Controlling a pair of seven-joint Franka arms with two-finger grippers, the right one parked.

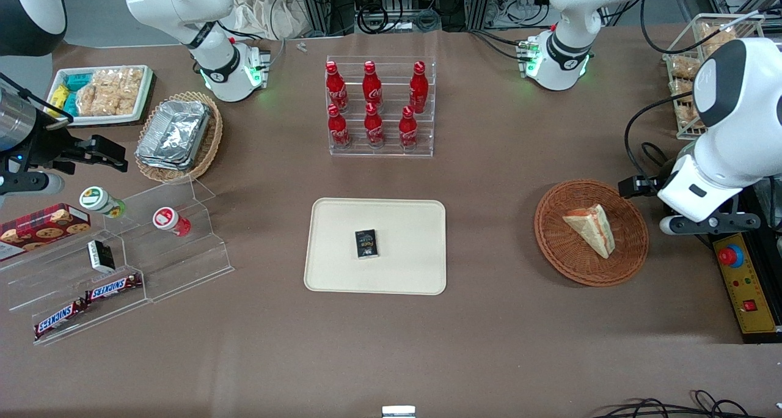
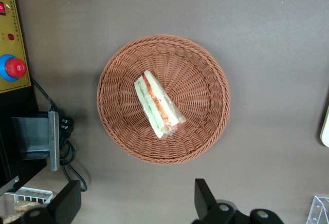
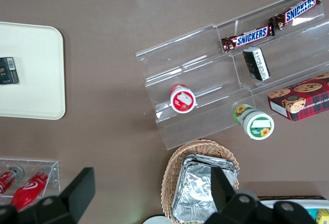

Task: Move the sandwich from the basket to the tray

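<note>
**Sandwich pickup: approach stage**

Sandwich (image 2: 158, 105) lies in the round woven basket (image 2: 205, 75), wrapped, standing on its edge with its cut filling side facing up. The gripper (image 2: 136, 203) hangs high above the table, just off the basket rim, fingers (image 2: 203, 198) spread apart and empty.

Recommended procedure: centre the gripper over the wedge, align the fingers across its thick filling edge, descend until they straddle the bread, then close gently to avoid crushing it. The tray (image 1: 342, 265), holding a small dark packet (image 1: 366, 244), lies well apart toward the parked arm's end.
</note>
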